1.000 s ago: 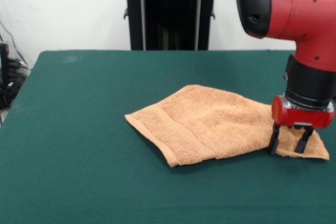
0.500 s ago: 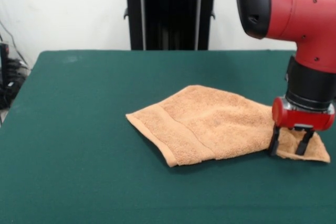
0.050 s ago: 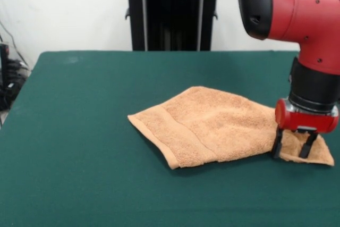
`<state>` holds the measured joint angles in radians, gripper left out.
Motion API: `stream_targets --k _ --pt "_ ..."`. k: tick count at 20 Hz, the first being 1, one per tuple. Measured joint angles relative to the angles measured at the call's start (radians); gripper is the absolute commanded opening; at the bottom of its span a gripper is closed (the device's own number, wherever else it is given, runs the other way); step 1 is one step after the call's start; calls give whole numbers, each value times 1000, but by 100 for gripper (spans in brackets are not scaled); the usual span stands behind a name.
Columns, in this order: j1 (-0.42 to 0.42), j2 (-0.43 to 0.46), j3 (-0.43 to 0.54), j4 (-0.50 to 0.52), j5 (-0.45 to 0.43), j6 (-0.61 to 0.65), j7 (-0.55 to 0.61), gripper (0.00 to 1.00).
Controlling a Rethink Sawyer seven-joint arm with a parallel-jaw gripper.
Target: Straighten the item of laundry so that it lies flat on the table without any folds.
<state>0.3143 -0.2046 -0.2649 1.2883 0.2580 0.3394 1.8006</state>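
Green felt table [image 3: 79, 131]: wide bare room at 9 and 6 o'clock of towel; right table edge out of frame, so you have little visible margin at 3 o'clock. Orange terry towel [image 3: 212, 123] lies right of centre, folded over, woven band along its 7 o'clock edge. Judge it light, limp, clingy on felt; take corners, drag slowly. Gripper [image 3: 294, 150] at towel's 4 o'clock corner, fingers parted, straddling cloth, tips down on it; grasp not confirmed.

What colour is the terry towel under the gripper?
Orange-tan, with a woven border band: the small terry towel on the dark green table, seen in the front view.
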Motion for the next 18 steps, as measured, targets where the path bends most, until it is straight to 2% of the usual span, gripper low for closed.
stream_targets --k 4,5,18 --pt "0 0 0 0 0 0 0 100" --pt "0 1 0 0 0 -3 0 0" --pt "-2 2 -1 0 0 -11 0 0"
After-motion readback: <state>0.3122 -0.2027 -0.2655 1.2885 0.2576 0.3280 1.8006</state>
